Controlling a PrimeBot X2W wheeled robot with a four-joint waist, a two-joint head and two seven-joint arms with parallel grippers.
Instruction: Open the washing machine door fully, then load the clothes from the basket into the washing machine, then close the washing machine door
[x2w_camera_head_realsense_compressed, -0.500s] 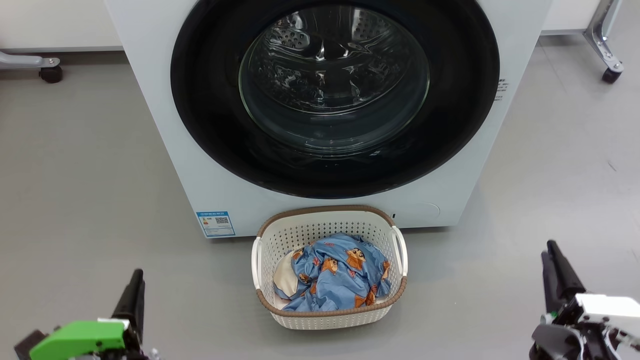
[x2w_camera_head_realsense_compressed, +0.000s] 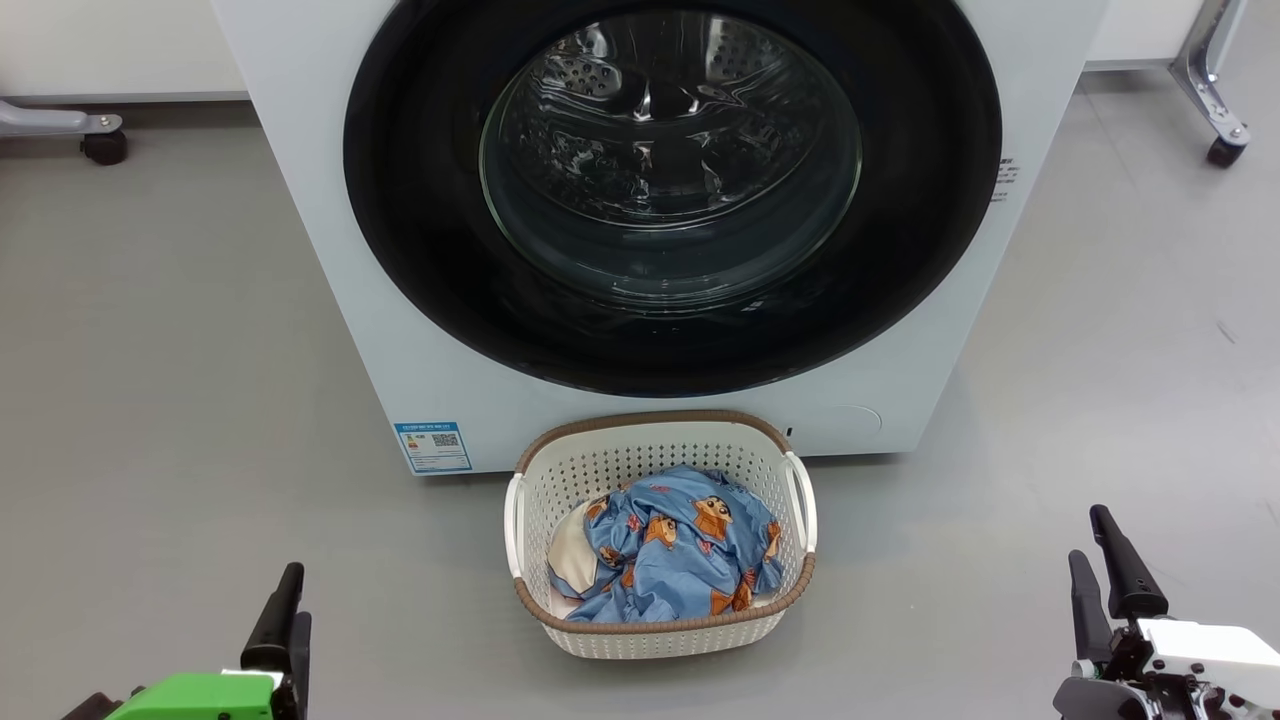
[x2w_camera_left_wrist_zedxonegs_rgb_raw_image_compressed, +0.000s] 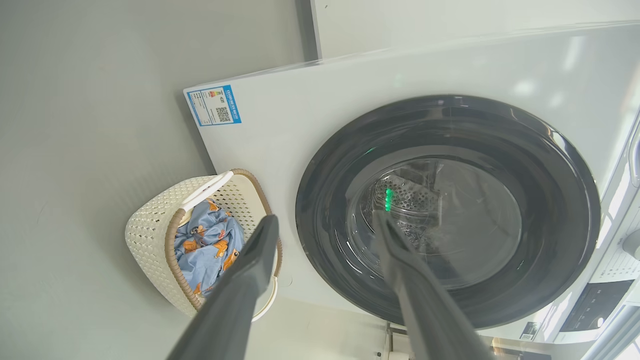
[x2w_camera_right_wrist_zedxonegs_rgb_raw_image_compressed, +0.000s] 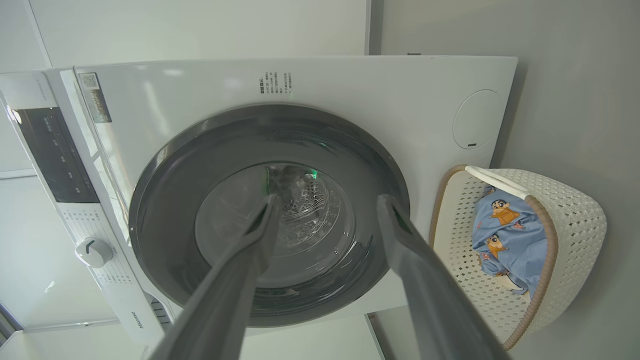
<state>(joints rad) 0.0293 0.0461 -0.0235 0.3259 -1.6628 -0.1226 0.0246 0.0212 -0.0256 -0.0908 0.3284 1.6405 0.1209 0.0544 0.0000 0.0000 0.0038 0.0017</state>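
Observation:
The white washing machine fills the upper middle of the head view. Its door, black-rimmed with a glass bowl, lies flush against the front, and the steel drum shows through the glass. Right in front stands the basket, holding the light blue clothes and a cream-white piece. My left gripper is low at the left and my right gripper low at the right, both open, empty and well back from the basket. Along the left gripper and right gripper, the fingers point at the door.
A castor leg stands at the far left of the floor and another at the far right. A blue label marks the machine's lower left corner. The control panel and knob show in the right wrist view.
Both grippers have sunk toward the bottom edge of the head view, drawing back from the machine. Door, basket and clothes are as before.

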